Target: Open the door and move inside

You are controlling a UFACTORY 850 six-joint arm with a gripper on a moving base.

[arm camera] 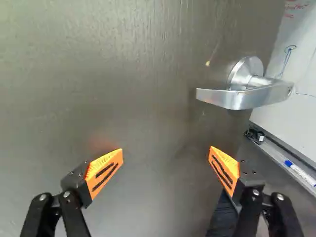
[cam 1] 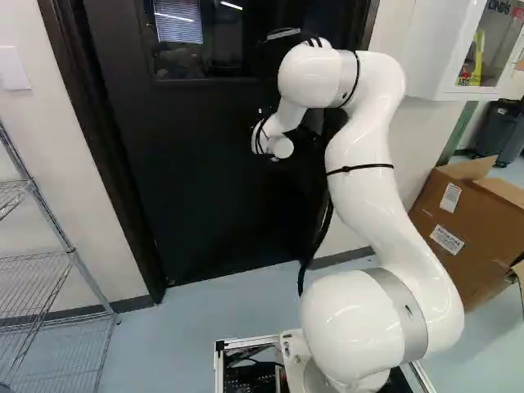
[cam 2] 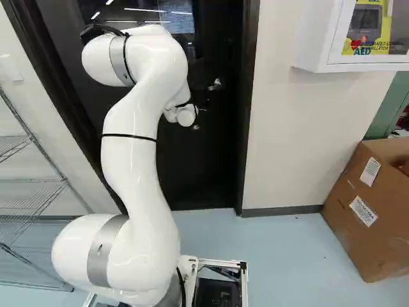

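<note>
While my arm (cam 1: 360, 180) rises from its base, bends over high up and folds forward, my wrist (cam 1: 274, 139) hangs before the dark door (cam 1: 221, 180), below its window (cam 1: 178, 24). My gripper (arm camera: 166, 154) points at the door's face with its fingers spread wide, nothing between their orange pads (arm camera: 104, 173). The silver handle (arm camera: 242, 96) is on that door, ahead of the gripper and off to one side, near one finger but not touching it. Past the door's edge I see a whiteboard (arm camera: 291, 94) and its ledge (arm camera: 279, 154), with a blue-capped marker (arm camera: 298, 172) on it.

The door panel itself stands in my way. Left of the doorway is a wire shelf (cam 1: 61, 254); to its right, a cardboard box (cam 2: 367, 204) sits on the floor (cam 2: 287, 256) under a white wall cabinet (cam 2: 313, 38).
</note>
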